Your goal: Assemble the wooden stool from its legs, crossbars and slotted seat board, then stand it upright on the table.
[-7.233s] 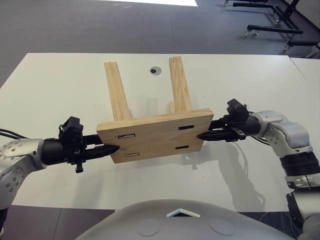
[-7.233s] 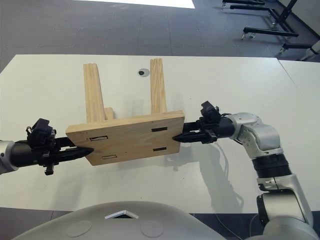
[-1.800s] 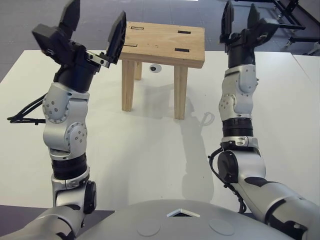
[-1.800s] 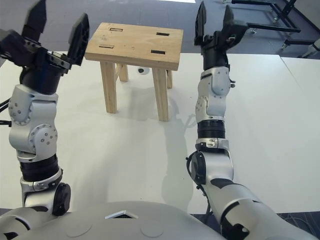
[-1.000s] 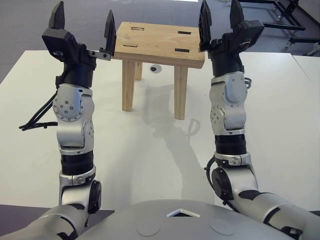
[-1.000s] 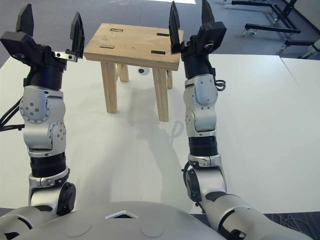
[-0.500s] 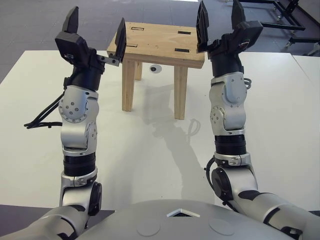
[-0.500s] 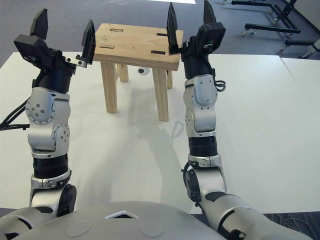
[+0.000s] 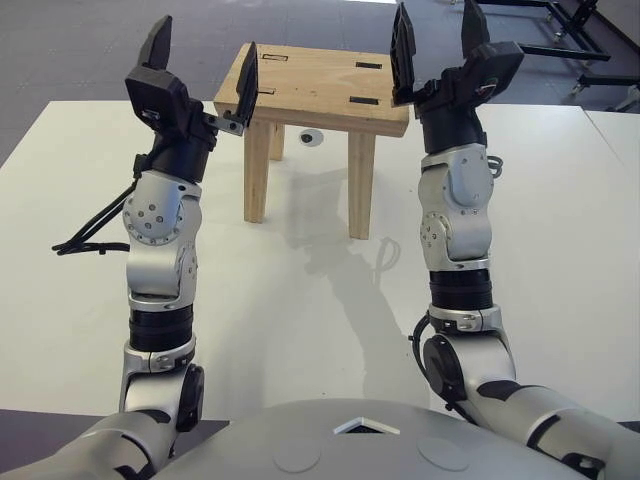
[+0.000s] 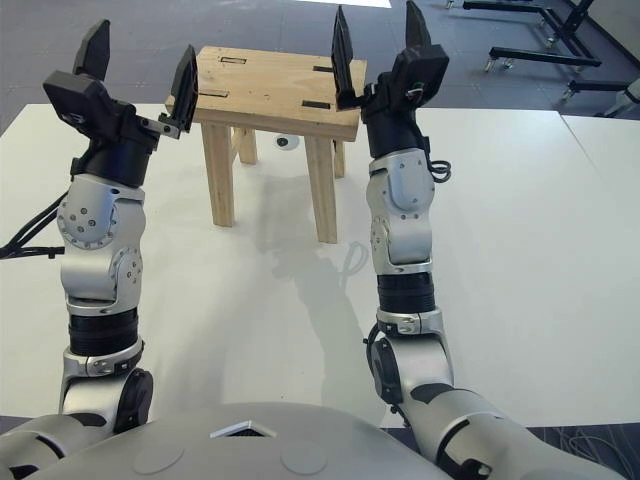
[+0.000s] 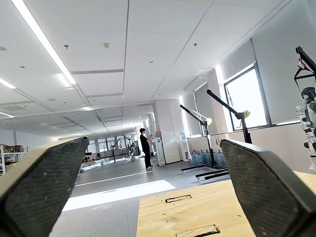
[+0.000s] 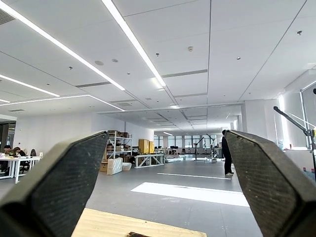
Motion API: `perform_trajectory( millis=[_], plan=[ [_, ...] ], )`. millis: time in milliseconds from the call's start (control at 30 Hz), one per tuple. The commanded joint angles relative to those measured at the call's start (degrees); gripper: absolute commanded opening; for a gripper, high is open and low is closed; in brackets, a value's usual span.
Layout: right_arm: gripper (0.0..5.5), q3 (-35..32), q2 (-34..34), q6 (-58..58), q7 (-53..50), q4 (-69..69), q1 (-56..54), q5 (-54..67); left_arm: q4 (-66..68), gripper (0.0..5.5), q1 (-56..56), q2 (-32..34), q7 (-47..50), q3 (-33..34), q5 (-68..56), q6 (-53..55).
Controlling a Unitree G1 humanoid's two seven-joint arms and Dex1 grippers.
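The assembled wooden stool (image 9: pixel 320 85) stands upright on the white table (image 9: pixel 300 320), its slotted seat board (image 11: pixel 197 217) on top and its legs (image 9: pixel 257 170) on the tabletop. Both arms are raised with the grippers pointing upward. My left gripper (image 9: pixel 208 35) is open, right beside the seat's left edge, holding nothing. My right gripper (image 9: pixel 435 12) is open in front of the seat's right front corner, also holding nothing. Between the right gripper's pads (image 12: pixel 59 187) a strip of the seat board (image 12: pixel 123 227) shows.
A small dark round fitting (image 9: pixel 313 138) sits in the tabletop behind the stool. The shadow of a cable loop (image 9: pixel 385 255) lies on the table by the right arm. Black cables (image 9: pixel 85 235) trail from the left arm. Metal racks (image 9: pixel 560 30) stand on the floor beyond.
The stool, earlier held on its side between both grippers, now stands upright and free. Over the last second my left gripper shifted right toward the seat's edge; the right barely moved.
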Motion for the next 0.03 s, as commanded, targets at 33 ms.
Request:
perform_trajectory(
  millis=[33],
  plan=[
    [4.36, 0.1, 0.0, 0.6, 0.2, 0.2, 0.0, -0.2, 0.1, 4.19, -1.1, 0.2, 0.0, -0.4, 1.0, -0.2]
  ],
)
